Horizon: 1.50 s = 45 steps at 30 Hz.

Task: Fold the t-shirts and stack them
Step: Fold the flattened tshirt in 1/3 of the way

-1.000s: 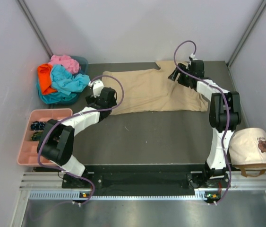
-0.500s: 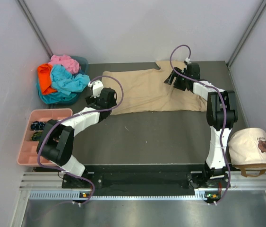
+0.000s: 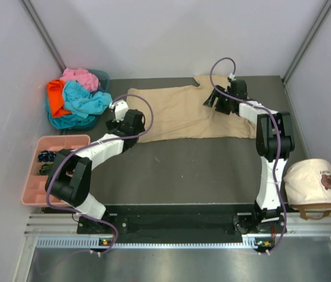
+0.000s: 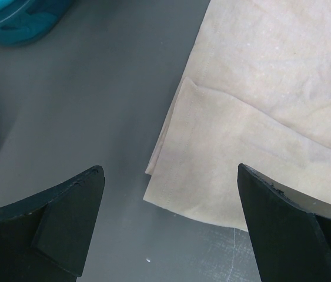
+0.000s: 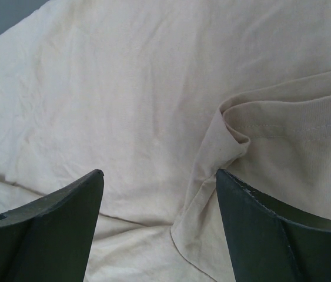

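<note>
A large t-shirt (image 3: 183, 114) lies spread along the counter's (image 3: 183, 170) far edge. A heap of t-shirts (image 3: 77, 97) fills a tub (image 3: 102, 76) in the far left corner, with a compartment tray (image 3: 31, 188) before it on the left edge and a bag (image 3: 312, 182) toward the near right corner. The left fingers (image 4: 65, 217) hang over the shirt's near left corner, the right fingers (image 5: 53, 229) over its right end.

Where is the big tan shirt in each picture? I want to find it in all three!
Top view: the tan shirt lies spread across the far middle of the table.
Left wrist view: the tan shirt fills the upper right, with its corner low in the middle.
Right wrist view: the tan shirt fills nearly the whole picture.
Shared landmark: the dark grey table, left of the shirt in the left wrist view and a sliver at top left in the right wrist view.
</note>
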### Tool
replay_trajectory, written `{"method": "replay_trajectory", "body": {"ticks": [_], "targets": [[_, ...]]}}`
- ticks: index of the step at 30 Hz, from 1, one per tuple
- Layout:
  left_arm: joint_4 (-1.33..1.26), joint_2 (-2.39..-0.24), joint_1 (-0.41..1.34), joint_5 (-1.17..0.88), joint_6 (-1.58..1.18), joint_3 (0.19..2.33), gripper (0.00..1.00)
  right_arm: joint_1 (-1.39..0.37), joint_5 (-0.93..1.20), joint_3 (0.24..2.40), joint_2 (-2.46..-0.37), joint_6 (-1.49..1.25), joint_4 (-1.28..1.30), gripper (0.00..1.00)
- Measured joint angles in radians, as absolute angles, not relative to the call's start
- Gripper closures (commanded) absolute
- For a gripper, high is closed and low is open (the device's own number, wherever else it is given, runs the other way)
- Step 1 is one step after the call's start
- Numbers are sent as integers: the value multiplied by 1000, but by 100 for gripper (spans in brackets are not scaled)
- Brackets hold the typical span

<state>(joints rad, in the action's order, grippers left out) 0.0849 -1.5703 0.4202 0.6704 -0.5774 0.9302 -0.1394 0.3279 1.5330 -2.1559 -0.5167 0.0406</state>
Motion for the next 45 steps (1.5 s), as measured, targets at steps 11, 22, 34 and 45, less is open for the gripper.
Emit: {"method": "replay_trajectory", "body": {"ticks": [11,22,34,45], "targets": [[85,-1570,420,670,-578,930,1,-141,283,1516,-2156,-511,60,23],[85,-1570,420,667,-577,930,1,-142,278,1513,-2156,-507,66,23],[86,-1570,420,674,-577,930,1,-142,433,1512,-2199,-543,-63,21],[88,-1570,420,676,-578,930,1,-142,672,1433,-2208,-648,-358,18]]}}
